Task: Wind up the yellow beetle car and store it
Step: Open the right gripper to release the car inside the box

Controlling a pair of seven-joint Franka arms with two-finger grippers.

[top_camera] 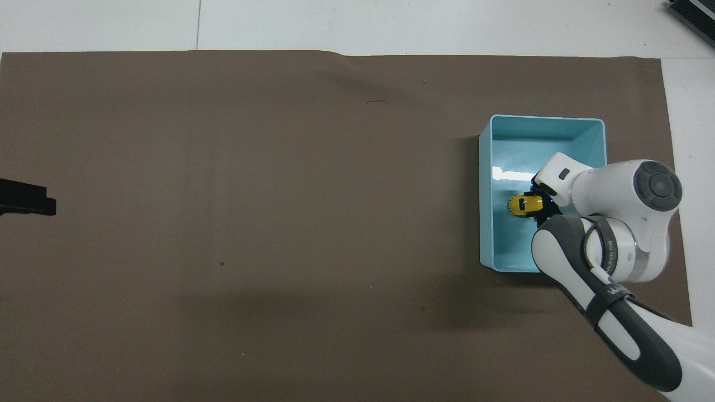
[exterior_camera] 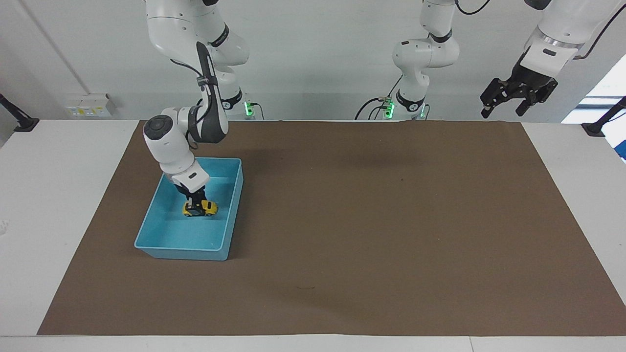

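Yellow beetle car (exterior_camera: 200,209): inside the blue bin (exterior_camera: 161,247), low over or on the bin's floor, in the half of the bin nearer the robots; whether its wheels touch the floor cannot be told from either view

Right end effector (exterior_camera: 195,203): reaching down into the bin from above; clenched on the yellow beetle car, its dark fingers pinching the car's body

Left end effector (exterior_camera: 508,102): raised in the air above the edge of the mat at the left arm's end of the tabletop; fingers spread apart, holding nothing; this arm waits

Blue bin: sits on the brown mat (exterior_camera: 371,220) toward the right arm's end of the tabletop; holds only the car

Facing view alone shows: the right arm's fingers coming down onto the car from above, the whole left end effector with its fingers apart, and both arm bases

Overhead view alone shows: the car's roof (top_camera: 524,204) and its length running across the bin's short width; the right arm's wrist covers the end of the car toward that arm; of the left end effector only a dark tip (top_camera: 28,198) shows at the frame's edge
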